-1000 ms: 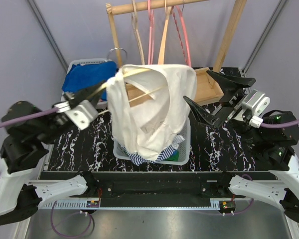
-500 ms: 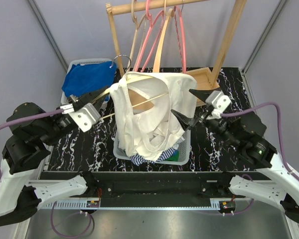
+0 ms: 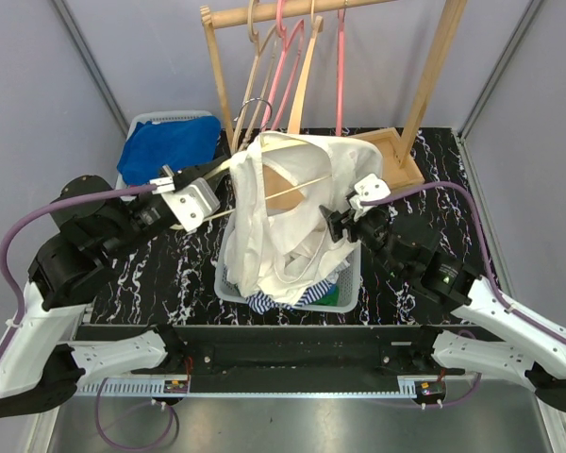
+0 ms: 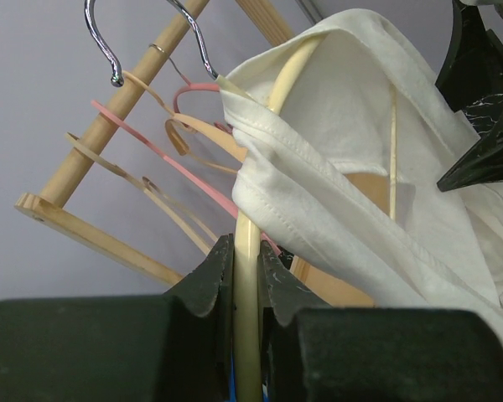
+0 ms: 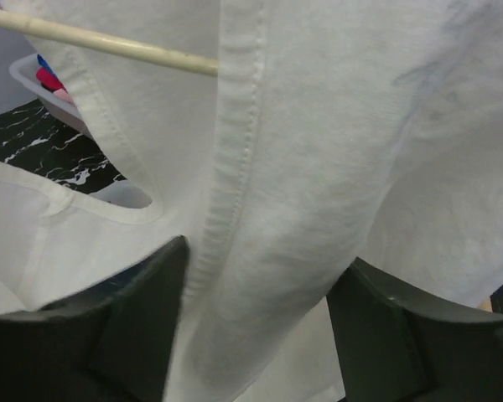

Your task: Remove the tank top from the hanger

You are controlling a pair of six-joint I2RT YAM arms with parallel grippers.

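A white tank top (image 3: 292,222) hangs on a pale wooden hanger (image 3: 297,187) above the basket. My left gripper (image 3: 224,177) is shut on the hanger's arm (image 4: 247,276), with the cloth (image 4: 360,142) draped just past its fingers. My right gripper (image 3: 341,223) is pressed into the right side of the garment. In the right wrist view its jaws (image 5: 264,260) stand wide apart with a thick fold of the tank top (image 5: 318,167) between them. The hanger's thin crossbar (image 5: 109,42) runs above that fold.
A wooden rack (image 3: 424,66) at the back carries several pink and wooden hangers (image 3: 283,66). A white basket (image 3: 344,294) with striped clothing sits under the garment. A bin with blue cloth (image 3: 165,146) is at back left, a wooden box (image 3: 396,156) at back right.
My right arm swung in from the right to the tank top, and its jaws now straddle a fold and have narrowed a little. The left gripper carried the hanger slightly right and back.
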